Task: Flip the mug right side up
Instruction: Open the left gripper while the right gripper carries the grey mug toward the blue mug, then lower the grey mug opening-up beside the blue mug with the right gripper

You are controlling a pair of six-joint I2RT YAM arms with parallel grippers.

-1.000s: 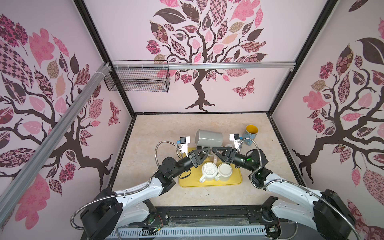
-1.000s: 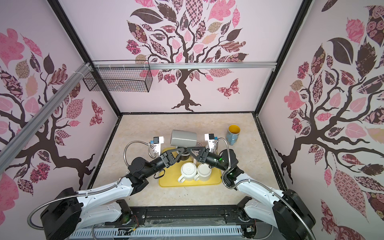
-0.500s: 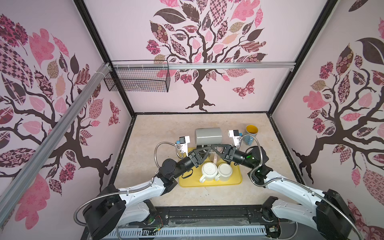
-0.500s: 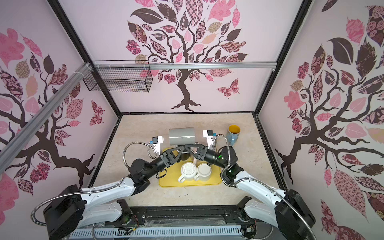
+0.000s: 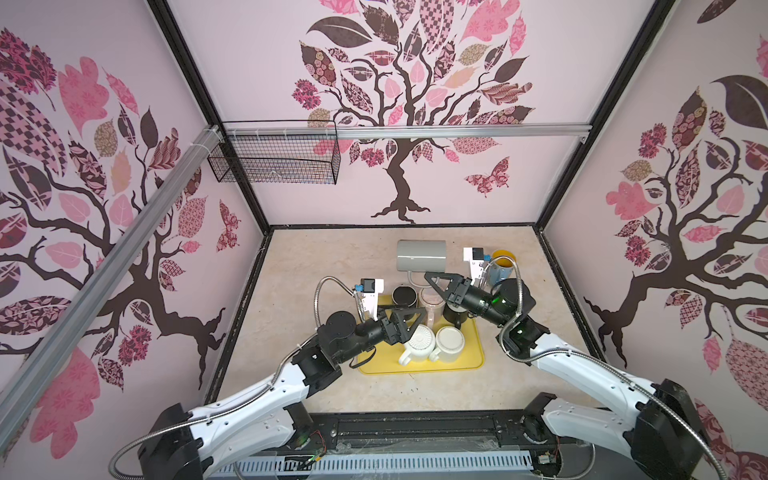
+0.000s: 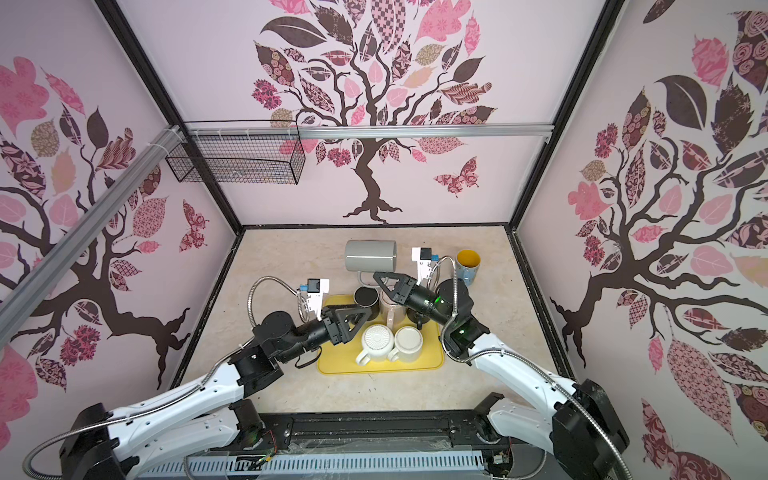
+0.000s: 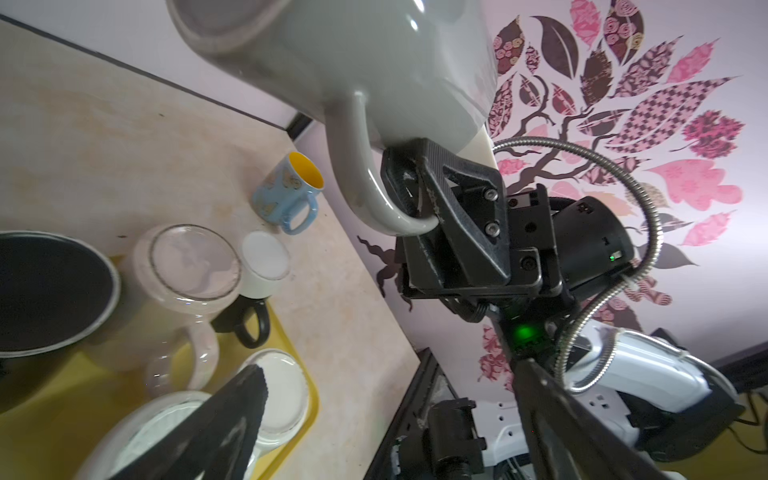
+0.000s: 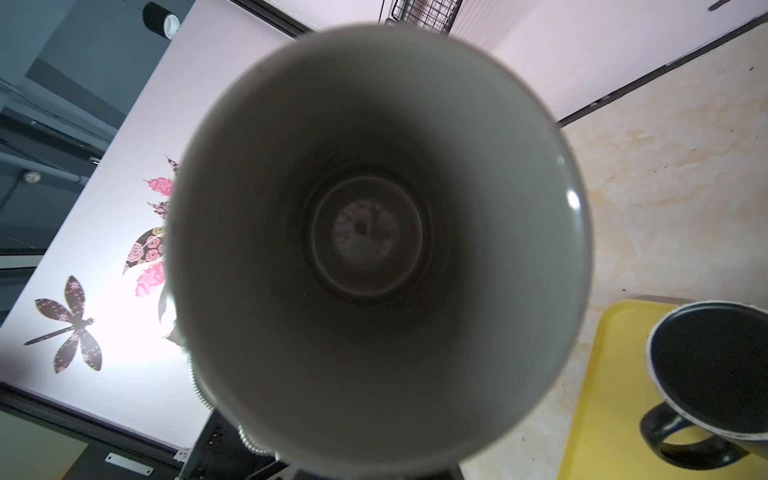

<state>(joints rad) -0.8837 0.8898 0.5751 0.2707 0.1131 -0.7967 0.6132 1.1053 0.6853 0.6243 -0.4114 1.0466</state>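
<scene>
Mug [image 5: 421,255], grey and empty, hangs on its side above the counter [image 5: 311,266], its handle pinched by the right fingers [image 7: 469,232]. Left fingers [image 7: 216,436] are spread over the tray [image 5: 473,361], which holds five mugs [image 5: 451,343]. Blue mug [image 5: 502,266] stands empty nearby.

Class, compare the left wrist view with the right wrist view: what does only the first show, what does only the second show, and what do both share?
Only the left wrist view shows the right gripper shut on the handle of the grey mug, which is held sideways, and a blue mug upright on the table. Only the right wrist view looks straight into the grey mug's empty inside and catches the wire basket. Both show the grey mug, the yellow tray and a dark mug upside down on it.
</scene>
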